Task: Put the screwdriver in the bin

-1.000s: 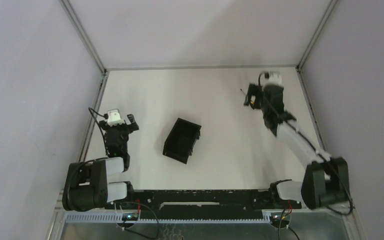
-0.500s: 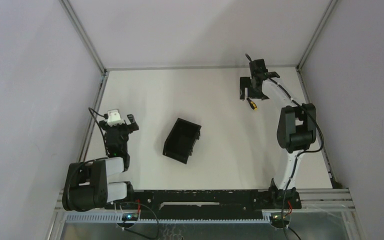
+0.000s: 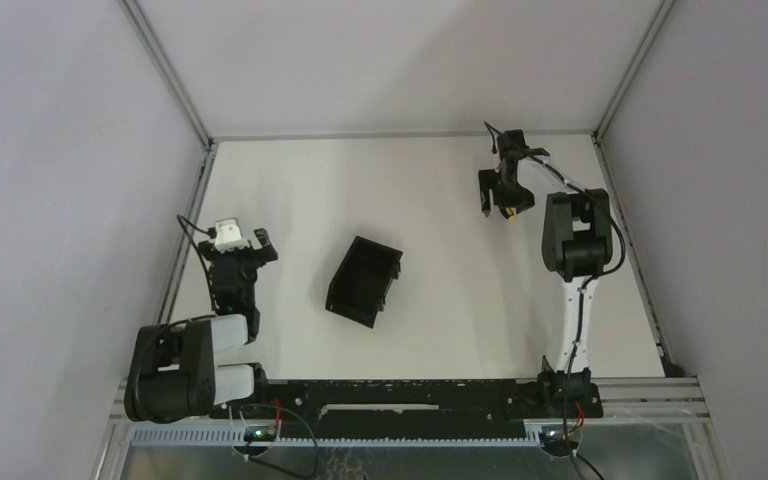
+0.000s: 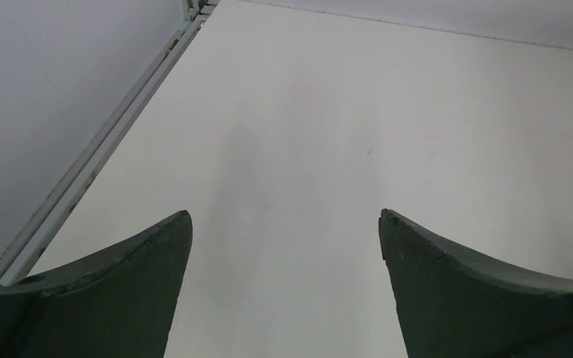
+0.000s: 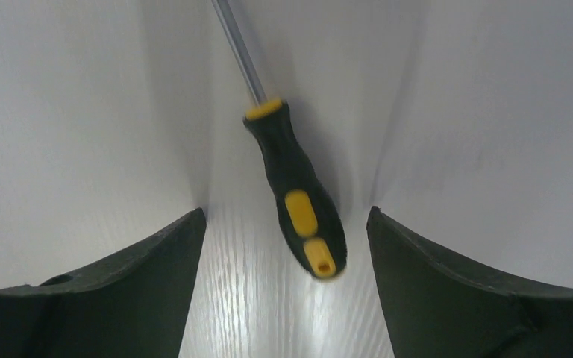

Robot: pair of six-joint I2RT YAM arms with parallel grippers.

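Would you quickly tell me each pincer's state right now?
Left pincer: open, empty.
Right pincer: open, straddling the slim yellow-and-black-handled metal screwdriver, not gripping.

I see the screwdriver point(image 5: 295, 190) lying flat on the bench point(image 5: 60, 112), between the spread right fingers point(image 5: 127, 283) and touching neither. Its yellow-and-black handle is nearest them and its shaft points away. The bin point(image 3: 364, 280), black and open-topped, sits upright, well apart from those fingers.
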